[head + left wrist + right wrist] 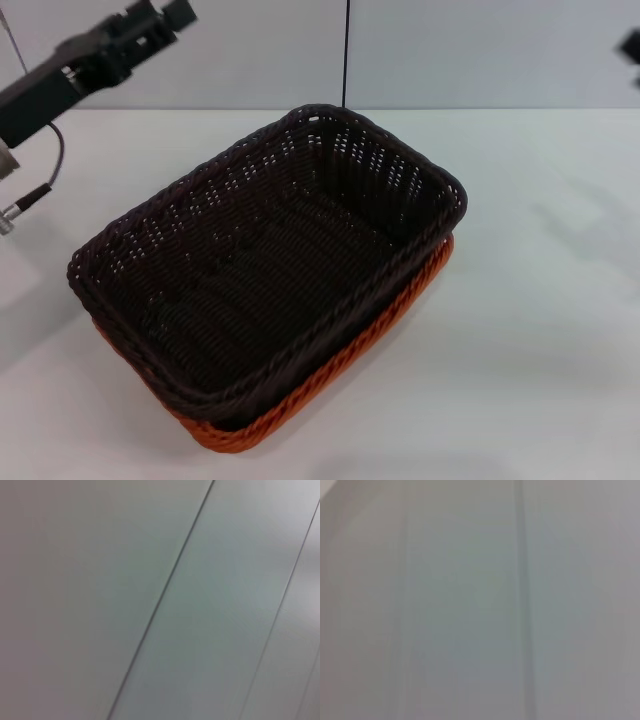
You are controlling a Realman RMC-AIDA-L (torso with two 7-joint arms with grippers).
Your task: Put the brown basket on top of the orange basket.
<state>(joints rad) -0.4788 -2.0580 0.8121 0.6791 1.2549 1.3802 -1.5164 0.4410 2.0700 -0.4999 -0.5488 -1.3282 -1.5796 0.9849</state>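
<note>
We start at the left gripper [150, 25], raised at the far left of the head view, well apart from the baskets; whether its jaws are apart or together we cannot tell. The right gripper [631, 45] barely shows at the far right edge, likewise unreadable. Both wrist views show only pale panelled surface.

Below, the rectangular dark brown woven basket [270, 260] sits nested in the rectangular bright orange woven basket [330, 375] on the white table [540, 330], with only the orange rim peeking out along the near and right sides (a snug fit, we judge, since the sloping sides match). Held by nothing, the stack looks finished. We count one brown basket, one orange basket.
</note>
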